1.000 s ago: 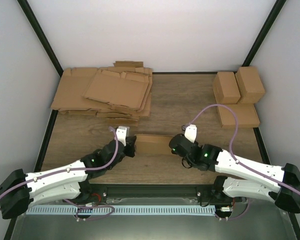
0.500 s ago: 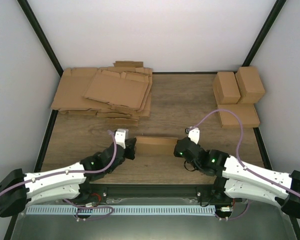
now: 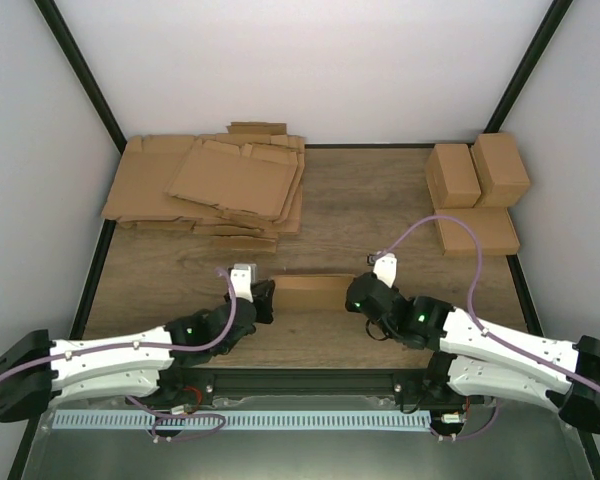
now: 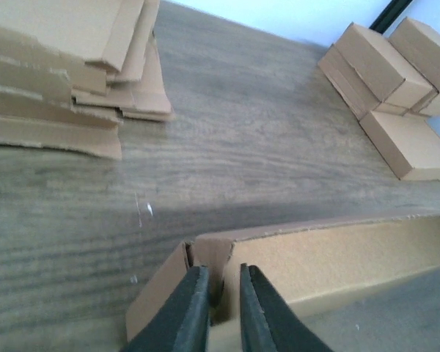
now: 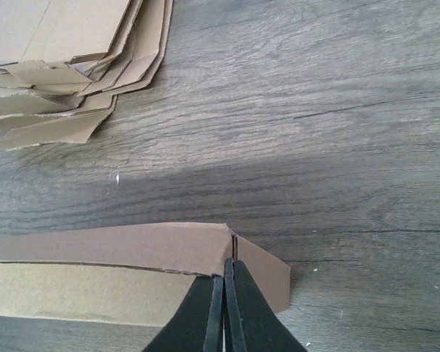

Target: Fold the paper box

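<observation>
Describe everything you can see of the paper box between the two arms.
The paper box is plain brown cardboard, unmarked, half-folded into a long, low open trough. It is held crosswise above the wooden table, close to the arms. Its long far wall stands up, and short end flaps are bent at the corners. The left hand straddles the left end wall, fingers slightly apart. The closed right hand meets the right corner crease.

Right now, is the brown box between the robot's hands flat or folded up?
Partly folded. The paper box has a long wall standing up, with end flaps bent at its corners.
</observation>
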Controlling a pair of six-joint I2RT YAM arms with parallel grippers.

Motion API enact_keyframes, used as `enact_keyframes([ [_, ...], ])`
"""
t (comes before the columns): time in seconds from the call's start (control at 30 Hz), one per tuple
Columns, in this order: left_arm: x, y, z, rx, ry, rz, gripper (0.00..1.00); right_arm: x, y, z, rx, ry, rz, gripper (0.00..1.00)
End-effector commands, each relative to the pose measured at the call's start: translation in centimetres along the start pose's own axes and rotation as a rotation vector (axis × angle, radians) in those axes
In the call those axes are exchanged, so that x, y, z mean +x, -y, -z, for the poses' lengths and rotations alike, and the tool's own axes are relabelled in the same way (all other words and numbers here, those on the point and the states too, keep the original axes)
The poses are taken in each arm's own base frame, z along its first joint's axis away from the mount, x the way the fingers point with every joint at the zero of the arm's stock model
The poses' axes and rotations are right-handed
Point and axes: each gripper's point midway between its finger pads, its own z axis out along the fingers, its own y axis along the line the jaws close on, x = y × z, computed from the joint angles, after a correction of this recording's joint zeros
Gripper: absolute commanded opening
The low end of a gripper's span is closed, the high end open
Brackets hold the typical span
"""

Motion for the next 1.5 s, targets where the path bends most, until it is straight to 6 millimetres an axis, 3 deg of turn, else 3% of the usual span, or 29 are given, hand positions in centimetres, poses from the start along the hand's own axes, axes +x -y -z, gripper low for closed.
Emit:
enact_keyframes([
  [0.0, 1.1, -0.3, 1.6, -0.025, -0.133, -0.072, 0.2, 6.9, 3.8, -0.6, 0.11, -0.27, 0.1, 0.01],
  [0.3, -3.2, 2.0, 4.5, 0.014, -0.15, 0.044, 0.67, 6.6, 4.1, -0.8, 0.167, -0.265, 0.117, 0.01],
  [0.37, -4.1, 1.5, 4.8, -0.032, -0.147, 0.165, 0.84, 6.5, 4.0, -0.8, 0.166, -0.264, 0.12, 0.01],
  [0.4, -4.4, 1.0, 4.7, -0.064, -0.16, 0.222, 0.88, 6.5, 4.0, -0.8, 0.165, -0.263, 0.122, 0.01],
  [0.63, -3.3, 1.9, 2.6, 0.031, -0.43, 0.568, 0.91, 6.3, 3.7, -0.7, 0.164, -0.265, 0.124, 0.01],
  [0.83, -3.3, 1.8, 2.4, 0.094, -0.425, 0.819, 0.88, 6.5, 3.9, -0.7, 0.163, -0.271, 0.119, 0.01],
  [1.13, -2.4, 1.5, 1.3, 0.125, -0.441, 0.944, 0.86, 6.6, 3.7, -0.9, 0.16, -0.274, 0.125, 0.01],
  [1.47, -1.0, -1.1, 0.3, 0.014, -0.429, 1.157, 0.88, 6.7, 3.8, -0.9, 0.16, -0.278, 0.12, 0.01],
])
